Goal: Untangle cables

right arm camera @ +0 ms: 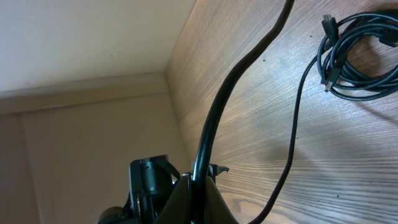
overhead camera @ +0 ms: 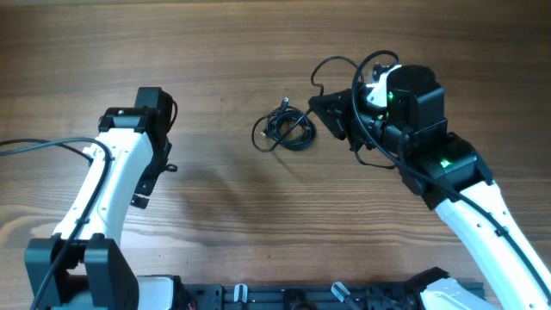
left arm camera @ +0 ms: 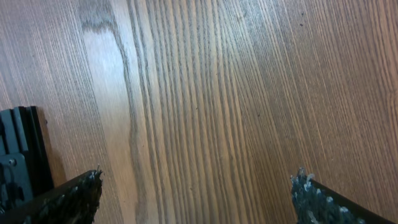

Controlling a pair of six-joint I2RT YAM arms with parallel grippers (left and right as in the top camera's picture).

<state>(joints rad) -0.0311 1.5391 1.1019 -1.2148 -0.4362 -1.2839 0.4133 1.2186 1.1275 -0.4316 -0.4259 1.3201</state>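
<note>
Right now, your right fingers [right arm camera: 194,190] are pressed together on a thick black cable [right arm camera: 217,118]. In the right wrist view it rises straight out of their tips and sweeps up to the top edge. A thinner strand [right arm camera: 293,130] runs beside it, curving from the coil [right arm camera: 357,56] down across the worktop [right arm camera: 348,168]. The coil lies flat on the wood as a loose tangle of dark loops, with a plug end [right arm camera: 327,23] poking out at its upper left. You cannot tell from this view whether the thick cable and the thin strand are one lead.

From overhead, the coil [overhead camera: 284,129] sits near the middle of the worktop [overhead camera: 224,52], between the two arms and just beside the right fingers [overhead camera: 331,116].

Your left fingers [left arm camera: 71,196] are spread wide, with only bare wood grain between them. Overhead, the left arm [overhead camera: 112,172] stands well apart from the coil.
</note>
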